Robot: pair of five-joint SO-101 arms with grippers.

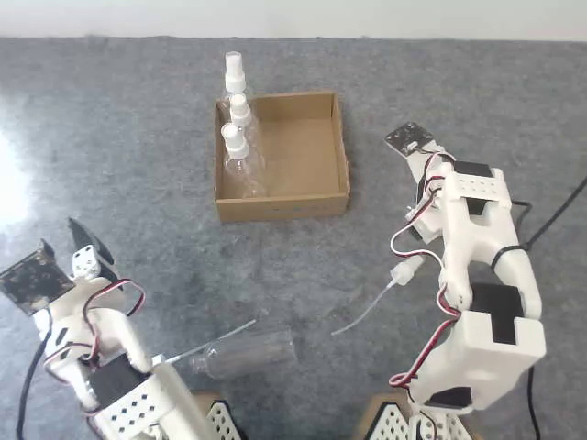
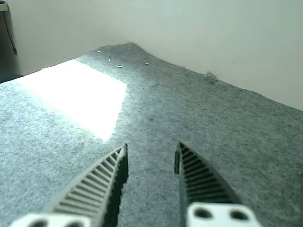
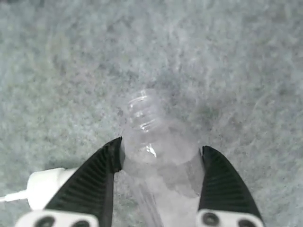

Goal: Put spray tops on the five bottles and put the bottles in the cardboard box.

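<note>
So far, three capped bottles (image 1: 240, 147) are stood in the cardboard box (image 1: 284, 206). Short of it, an open bottle (image 3: 142, 113) is pinched by the right gripper (image 3: 162, 145) beside a spray top (image 3: 45, 189); another bottle (image 1: 248, 353) is left lying uncapped, and the left gripper (image 2: 152, 145) is held spread, empty.

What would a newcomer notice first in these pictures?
Three clear bottles with spray tops stand in a row at the left wall of the cardboard box. The right hand grips an uncapped bottle at its shoulder, with a loose spray top beside it. Another bottle lies flat on the table, well in front of the box.
</note>
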